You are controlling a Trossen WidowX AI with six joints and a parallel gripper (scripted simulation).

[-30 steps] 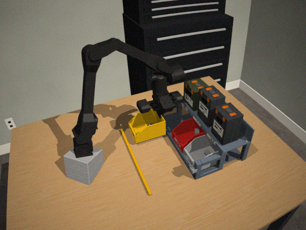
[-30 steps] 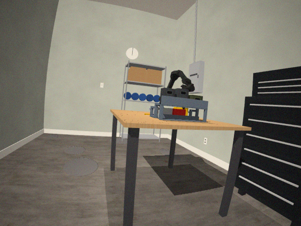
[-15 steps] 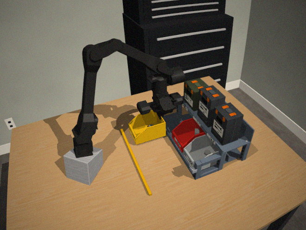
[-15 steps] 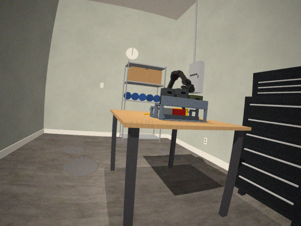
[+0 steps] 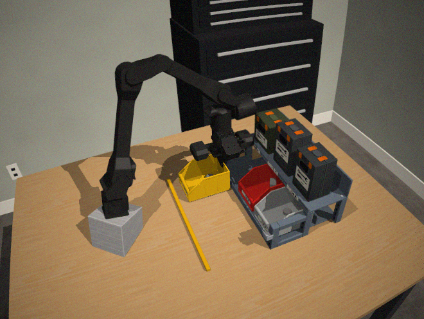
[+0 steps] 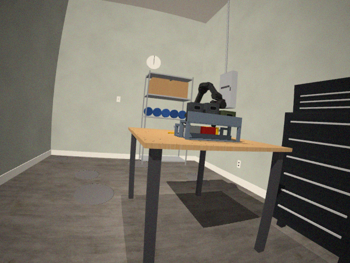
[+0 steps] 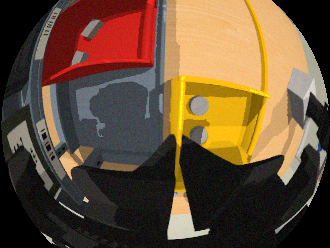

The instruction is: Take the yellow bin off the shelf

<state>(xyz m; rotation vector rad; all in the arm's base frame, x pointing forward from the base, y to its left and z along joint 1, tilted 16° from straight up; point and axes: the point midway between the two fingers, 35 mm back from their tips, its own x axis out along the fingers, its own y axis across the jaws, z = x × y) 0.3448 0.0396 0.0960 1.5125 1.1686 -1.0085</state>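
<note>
The wooden table point(image 5: 137, 284) point(image 6: 169, 141) point(image 7: 215, 40) carries a thin yellow strip point(image 5: 188, 224) point(image 6: 170, 132) point(image 7: 262, 45), lying flat. Beyond it, the yellow bin point(image 5: 209, 185) point(image 6: 217, 130) point(image 7: 225, 110) is upright, outside the blue-grey shelf point(image 5: 342, 180) point(image 6: 213, 117) point(image 7: 160, 30) and just beside it, with round grey parts point(image 5: 209, 175) point(image 7: 199, 105) inside. Whether its bottom touches wood, I cannot tell. The gripper point(image 5: 221, 163) point(image 6: 213, 125) point(image 7: 175, 139) has its jaws clenched on the bin's wall. Farther, a black drawer cabinet point(image 5: 191, 62) point(image 6: 316, 136) stands on the grey floor point(image 5: 325, 137) point(image 6: 85, 226).

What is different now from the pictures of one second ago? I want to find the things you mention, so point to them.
The claw point(image 5: 222, 164) point(image 6: 213, 125) point(image 7: 175, 139) and the yellow bin point(image 5: 211, 186) point(image 6: 217, 131) point(image 7: 227, 111) have moved down a little, toward the table point(image 5: 137, 281) point(image 6: 226, 145) point(image 7: 215, 40). Nothing was let go: the claw remains shut on the bin's wall. The red bin point(image 5: 258, 186) point(image 6: 208, 130) point(image 7: 122, 40) and the grey bin point(image 5: 278, 206) point(image 6: 195, 129) stayed in place.
</note>
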